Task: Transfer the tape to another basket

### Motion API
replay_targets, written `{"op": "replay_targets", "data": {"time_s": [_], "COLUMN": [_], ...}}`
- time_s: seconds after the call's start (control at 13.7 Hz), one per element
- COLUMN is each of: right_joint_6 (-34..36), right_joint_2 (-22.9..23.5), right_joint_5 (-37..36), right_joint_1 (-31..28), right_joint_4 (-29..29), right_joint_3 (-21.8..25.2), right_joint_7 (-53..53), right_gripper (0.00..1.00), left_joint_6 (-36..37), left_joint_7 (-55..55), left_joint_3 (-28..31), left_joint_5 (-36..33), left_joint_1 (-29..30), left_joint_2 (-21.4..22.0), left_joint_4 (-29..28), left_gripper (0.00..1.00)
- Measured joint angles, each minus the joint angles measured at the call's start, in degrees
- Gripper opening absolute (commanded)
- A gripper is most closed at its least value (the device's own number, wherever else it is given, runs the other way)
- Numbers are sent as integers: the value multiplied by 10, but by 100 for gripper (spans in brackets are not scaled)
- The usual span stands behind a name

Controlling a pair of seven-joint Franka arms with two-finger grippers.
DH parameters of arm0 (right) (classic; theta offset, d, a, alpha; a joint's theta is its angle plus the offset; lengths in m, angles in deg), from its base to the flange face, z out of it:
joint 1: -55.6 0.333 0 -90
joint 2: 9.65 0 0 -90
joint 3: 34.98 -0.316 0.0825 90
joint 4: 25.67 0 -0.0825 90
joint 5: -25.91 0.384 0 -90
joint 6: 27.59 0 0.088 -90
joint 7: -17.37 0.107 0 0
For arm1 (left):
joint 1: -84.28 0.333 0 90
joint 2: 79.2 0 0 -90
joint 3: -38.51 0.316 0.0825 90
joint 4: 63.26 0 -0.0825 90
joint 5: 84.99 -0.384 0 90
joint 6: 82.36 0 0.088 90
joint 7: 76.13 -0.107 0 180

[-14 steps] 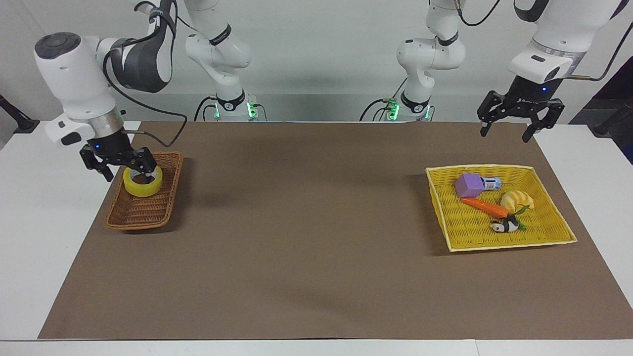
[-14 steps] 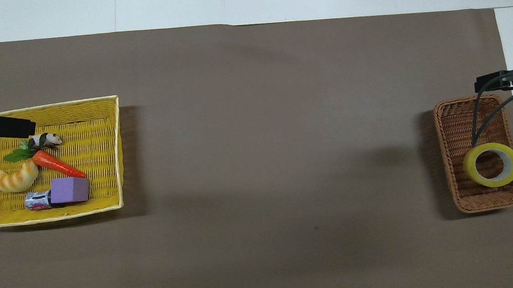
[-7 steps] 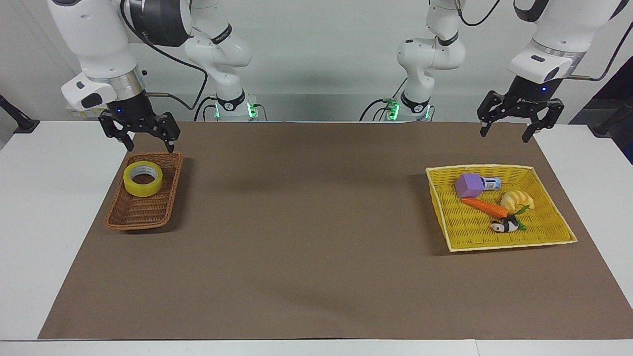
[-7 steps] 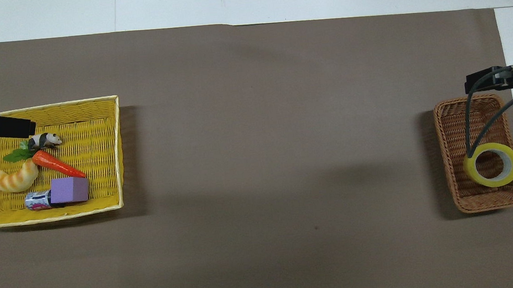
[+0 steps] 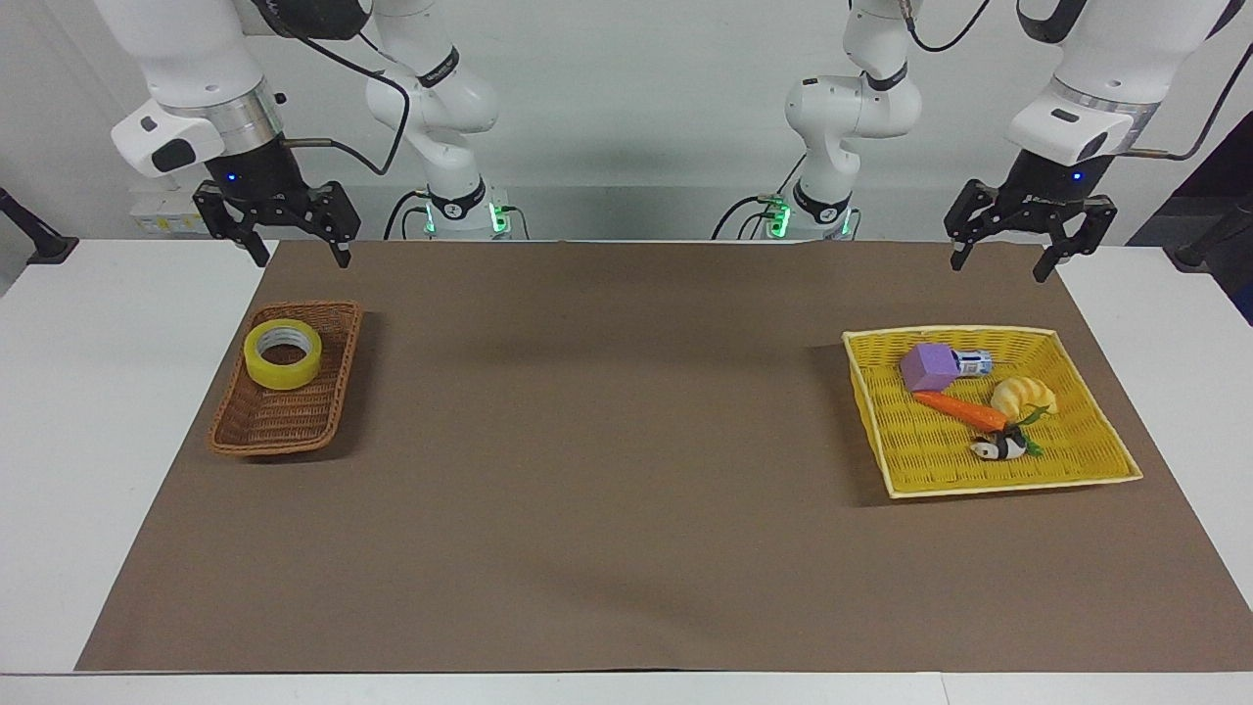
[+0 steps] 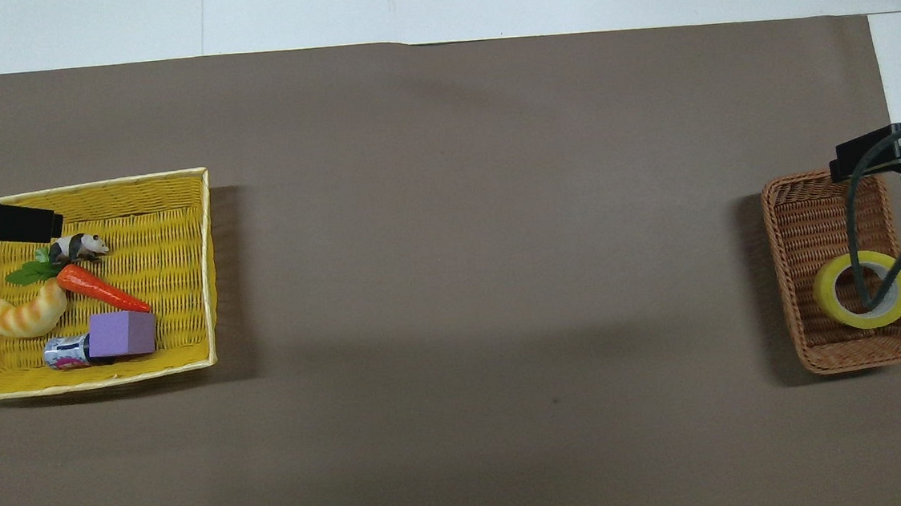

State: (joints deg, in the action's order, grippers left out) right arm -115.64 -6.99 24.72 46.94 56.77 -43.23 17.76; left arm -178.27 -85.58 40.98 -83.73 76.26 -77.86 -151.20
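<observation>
The yellow tape roll [image 5: 283, 354] lies flat in the brown wicker basket [image 5: 284, 423], in the end nearer to the robots, at the right arm's end of the table. It also shows in the overhead view [image 6: 863, 290], in the basket [image 6: 805, 209]. My right gripper [image 5: 301, 257] is open and empty. It is raised over the mat's edge, apart from the basket and the tape. My left gripper [image 5: 999, 271] is open and empty and waits, raised over the mat beside the yellow basket [image 5: 1096, 468].
The larger yellow basket [image 6: 172, 186] at the left arm's end holds a purple block [image 5: 928, 366], a small can [image 5: 973, 364], a carrot [image 5: 959, 408], a croissant toy [image 5: 1023, 396] and a panda figure [image 5: 998, 448]. A brown mat [image 5: 607, 441] covers the table.
My right gripper has lifted off the tape and drawn back toward the robots with its fingers open. The tape stays in the brown basket. The left arm has not moved.
</observation>
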Motion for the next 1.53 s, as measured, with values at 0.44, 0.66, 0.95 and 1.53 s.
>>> {"op": "replay_targets", "data": {"time_s": [0.44,0.66,0.95,1.53], "right_joint_6": [0,0,0,22], "right_joint_2": [0,0,0,-1], "right_joint_5": [0,0,0,0], "right_joint_1": [0,-1,7,97], "right_joint_4": [0,0,0,-4], "right_joint_3": [0,0,18,114], "right_joint_7": [0,0,0,0], "right_gripper": [100,100,100,100], "left_joint_6": [0,0,0,0], "left_joint_7": [0,0,0,0], "left_joint_3": [0,0,0,0], "left_joint_5": [0,0,0,0], "left_joint_1": [0,0,0,0], "left_joint_2": [0,0,0,0], "left_joint_4": [0,0,0,0], "left_gripper": [100,100,100,100]}}
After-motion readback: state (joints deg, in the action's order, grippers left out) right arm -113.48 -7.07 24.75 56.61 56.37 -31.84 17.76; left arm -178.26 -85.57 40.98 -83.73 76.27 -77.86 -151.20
